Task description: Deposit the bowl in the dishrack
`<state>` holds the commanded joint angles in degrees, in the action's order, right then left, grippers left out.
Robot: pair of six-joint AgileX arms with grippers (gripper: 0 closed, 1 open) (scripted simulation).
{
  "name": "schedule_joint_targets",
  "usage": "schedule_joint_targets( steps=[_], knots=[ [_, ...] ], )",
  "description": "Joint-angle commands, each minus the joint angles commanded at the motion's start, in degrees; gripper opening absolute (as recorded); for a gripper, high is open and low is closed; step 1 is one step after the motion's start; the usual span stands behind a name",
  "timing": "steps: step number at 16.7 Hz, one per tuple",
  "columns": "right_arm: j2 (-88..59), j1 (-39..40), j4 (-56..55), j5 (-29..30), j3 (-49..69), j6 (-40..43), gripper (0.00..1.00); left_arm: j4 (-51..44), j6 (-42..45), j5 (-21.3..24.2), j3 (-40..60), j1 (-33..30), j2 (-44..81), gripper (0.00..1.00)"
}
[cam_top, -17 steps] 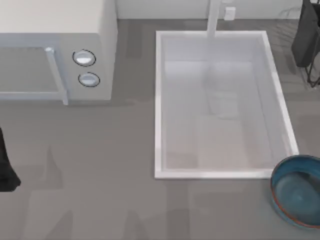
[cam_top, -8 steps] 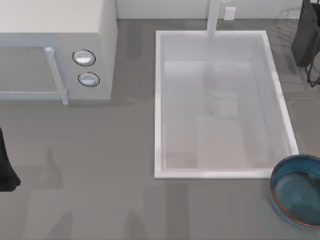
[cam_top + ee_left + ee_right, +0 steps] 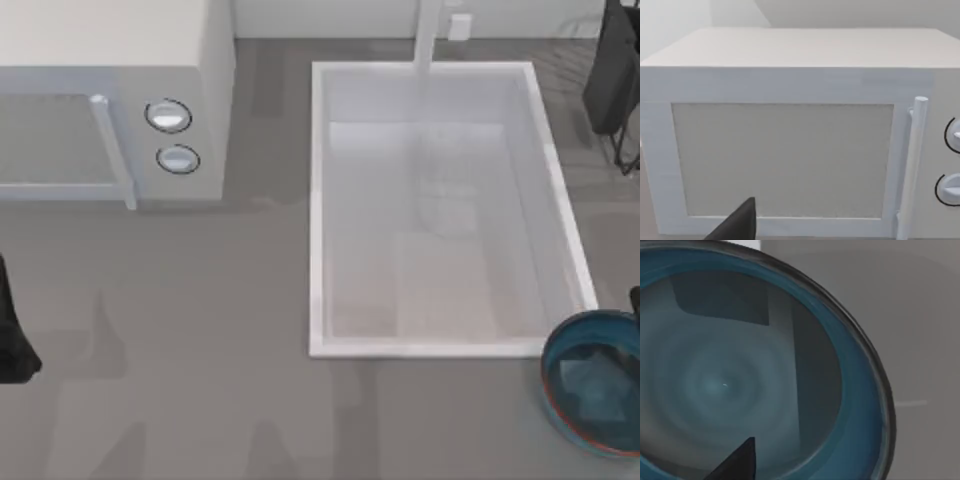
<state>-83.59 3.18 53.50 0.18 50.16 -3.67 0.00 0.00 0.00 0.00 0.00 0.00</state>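
glossy teal-blue bowl (image 3: 596,395) sitting at the grey table's (image 3: 200,330) bottom-right corner; right gripper (image 3: 735,462) apparently hovering over it, finger state indiscernible.

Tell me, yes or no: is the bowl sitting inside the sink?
No, the bowl rests on the counter just outside the sink's near right corner.
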Motion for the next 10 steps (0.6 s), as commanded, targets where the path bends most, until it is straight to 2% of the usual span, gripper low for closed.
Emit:
schedule_joint_targets(
  steps=[4,10],
  knots=[
    [-3.85,0.12,-10.33,0.00,-6.49,-0.19,1.00,0.00,0.00,0.00,0.00,0.00,0.00,1.00],
    [-4.60,0.15,-12.03,0.01,-7.81,-0.24,1.00,0.00,0.00,0.00,0.00,0.00,0.00,1.00]
  ],
)
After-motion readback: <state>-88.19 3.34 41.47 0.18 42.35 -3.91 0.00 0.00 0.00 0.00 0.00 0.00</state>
